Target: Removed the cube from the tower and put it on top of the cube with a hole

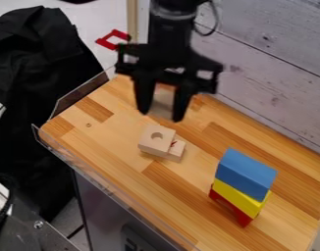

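We see the end effector [161, 114] above the far part of the desk [117, 157], its fingers parted by just the width of the pale cube [163, 103] they grip. Nearer us sits the cube with a hole [148, 135]; blue, yellow and red blocks [245, 172] stand stacked near right.

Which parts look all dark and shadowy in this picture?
In the camera view, the hole in the pale wooden block is shaded inside; in the same view, the gripper looks almost plain black, and the black cloth hides many folds in darkness.
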Controlling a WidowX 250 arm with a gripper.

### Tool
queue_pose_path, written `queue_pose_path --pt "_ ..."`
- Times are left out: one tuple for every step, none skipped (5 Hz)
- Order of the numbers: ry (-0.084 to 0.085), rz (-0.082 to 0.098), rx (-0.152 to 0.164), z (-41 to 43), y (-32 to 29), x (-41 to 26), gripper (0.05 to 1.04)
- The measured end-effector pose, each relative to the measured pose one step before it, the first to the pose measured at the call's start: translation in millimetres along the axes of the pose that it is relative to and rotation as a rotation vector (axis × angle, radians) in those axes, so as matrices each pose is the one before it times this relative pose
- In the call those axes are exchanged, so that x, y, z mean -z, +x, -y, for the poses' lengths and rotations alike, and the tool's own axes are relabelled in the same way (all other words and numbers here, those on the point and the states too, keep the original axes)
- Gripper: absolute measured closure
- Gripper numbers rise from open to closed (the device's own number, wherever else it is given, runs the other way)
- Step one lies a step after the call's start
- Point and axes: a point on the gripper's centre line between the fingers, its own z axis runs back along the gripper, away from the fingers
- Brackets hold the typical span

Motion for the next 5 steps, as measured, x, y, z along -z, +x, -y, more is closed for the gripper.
queue_pose_path --pt "0.0051 -0.0578 0.0144 -4.31 13.91 28.22 0.584" --pt "-0.0077 -0.0287 0.0028 -2.7 11.22 19.66 0.583" --pt "-0.018 -0.0235 -0.0004 -4.59 9.39 15.18 0.583" --pt "-0.01 -0.0193 -0.0064 -4.39 6.22 8.88 0.583" --pt "-0.0048 0.0097 -0.0042 -3.22 7.09 0.31 0.583"
